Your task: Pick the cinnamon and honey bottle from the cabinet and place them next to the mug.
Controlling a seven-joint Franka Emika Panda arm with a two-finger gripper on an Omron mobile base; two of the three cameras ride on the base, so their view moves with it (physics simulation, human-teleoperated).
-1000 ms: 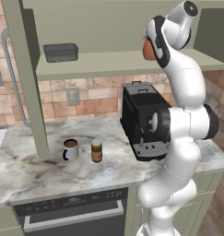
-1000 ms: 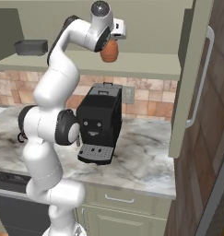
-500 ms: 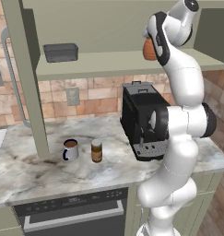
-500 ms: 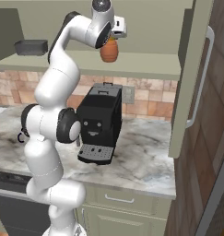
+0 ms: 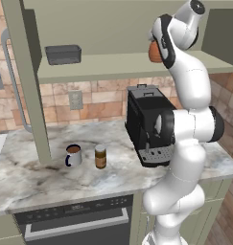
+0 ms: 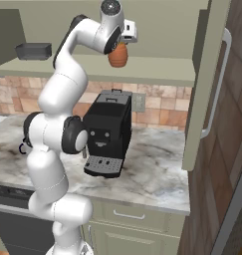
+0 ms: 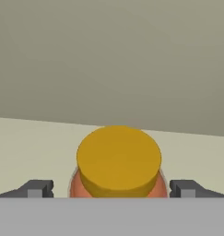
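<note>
Hand view: claw [image 7: 111, 188] spread wide, fingertips either side of the honey bottle [image 7: 119, 162]; no legible label

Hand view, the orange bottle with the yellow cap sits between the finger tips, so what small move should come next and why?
Probably lower a little further, then close. The open gripper straddles the squat orange honey bottle with the yellow cap, a fingertip on each side with gaps showing. The bottle stands on the beige cabinet shelf, while the slim brown cinnamon jar already stands beside the white mug.

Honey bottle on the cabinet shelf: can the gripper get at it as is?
Probably yes: the open gripper is right above the honey bottle, a fingertip either side of its yellow cap, nothing between.
</note>
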